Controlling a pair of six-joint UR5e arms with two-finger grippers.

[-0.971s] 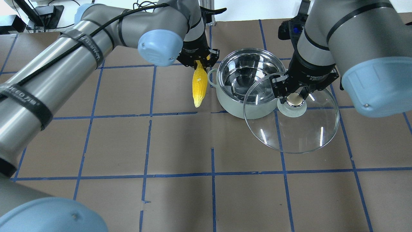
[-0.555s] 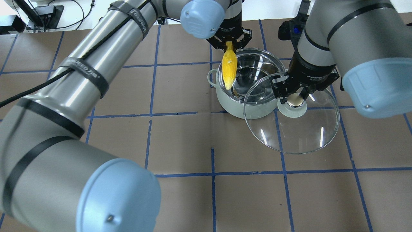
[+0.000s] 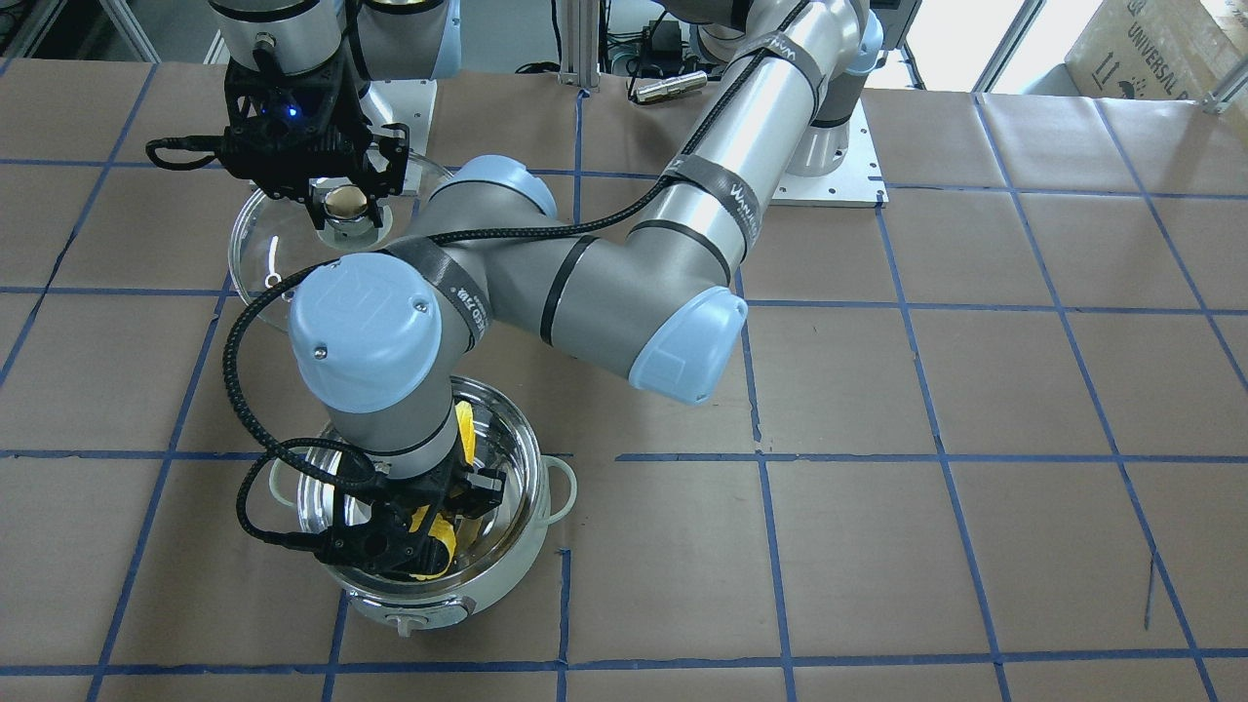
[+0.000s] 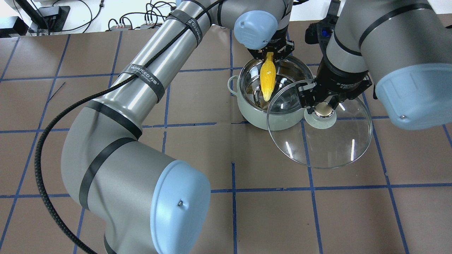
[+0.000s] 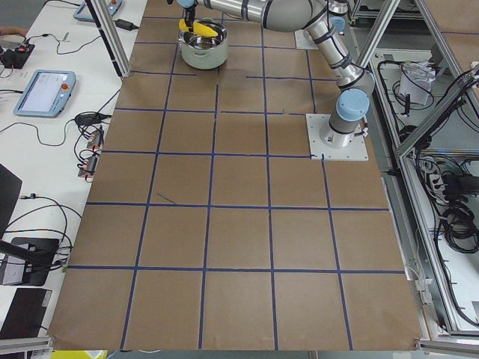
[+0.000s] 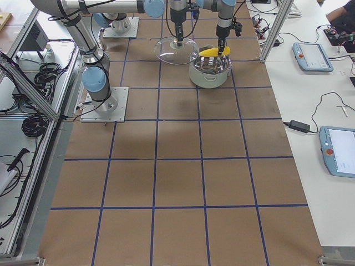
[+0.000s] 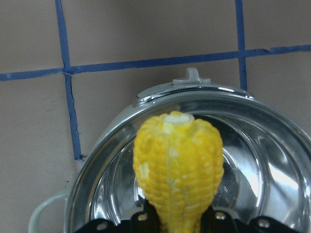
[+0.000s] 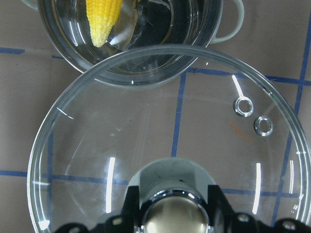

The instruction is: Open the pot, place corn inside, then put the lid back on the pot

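Left claw [image 4: 269,56] grips corn [image 4: 268,76] over the pot [image 4: 249,107]; right claw [image 4: 322,107] grips lid [image 4: 328,144].

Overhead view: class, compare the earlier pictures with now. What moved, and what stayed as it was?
The left gripper, shut on the corn throughout, carried it to the right, from beside the pot's left handle to over the open pot. It has not let go. The right gripper, the lid it holds and the pot stayed put.
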